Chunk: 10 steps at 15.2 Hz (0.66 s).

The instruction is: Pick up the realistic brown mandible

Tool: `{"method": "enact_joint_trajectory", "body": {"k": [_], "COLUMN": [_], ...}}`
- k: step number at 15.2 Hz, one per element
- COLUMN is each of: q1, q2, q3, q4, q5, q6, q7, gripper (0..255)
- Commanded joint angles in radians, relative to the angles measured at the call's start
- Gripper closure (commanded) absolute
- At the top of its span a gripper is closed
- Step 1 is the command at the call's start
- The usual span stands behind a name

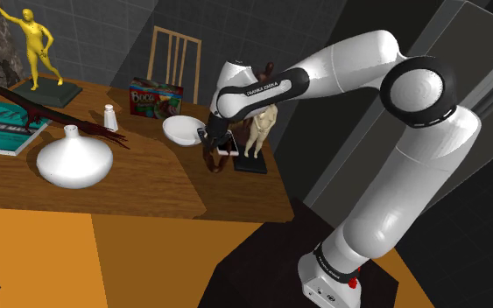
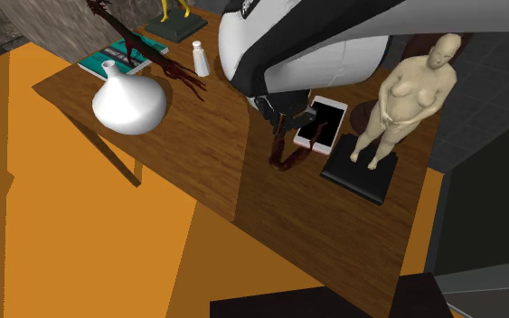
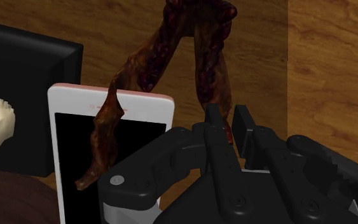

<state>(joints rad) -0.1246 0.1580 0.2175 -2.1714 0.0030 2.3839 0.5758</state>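
The mandible (image 3: pixel 165 57) is a dark reddish-brown, V-shaped jawbone with a rough surface. My black gripper (image 3: pixel 228 130) is shut on the end of one of its branches, while the other branch hangs free over a white phone (image 3: pixel 75 105). In the shoulder view the gripper (image 1: pixel 211 140) points down at the wooden table (image 1: pixel 148 188), and the mandible (image 1: pixel 214 160) hangs under it. In the second exterior view the mandible (image 2: pixel 288 155) dangles beside the phone (image 2: pixel 326 122), below the gripper (image 2: pixel 284 122). I cannot tell whether its tip touches the table.
A beige statuette (image 2: pixel 406 90) on a black base (image 2: pixel 361 172) stands close beside the phone. Further off are a white bowl (image 1: pixel 181 129), a white vase (image 1: pixel 73 157), a shaker (image 1: pixel 110 116), a box (image 1: pixel 155 96), a book (image 1: pixel 3 127) and a yellow figurine (image 1: pixel 36 48). A chair (image 1: pixel 176 57) stands behind the table.
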Motion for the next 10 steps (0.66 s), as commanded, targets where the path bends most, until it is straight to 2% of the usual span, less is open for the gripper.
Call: {"method": "enact_joint_trajectory", "body": {"k": [1, 10], "q1": [0.000, -0.003], "q2": [-0.018, -0.072], "q3": [0.002, 0.004], "q4": [0.010, 0.048], "q5": [0.005, 0.019], "q6": [-0.028, -0.118], "q7": [-0.001, -0.009], "gripper": [255, 255]}}
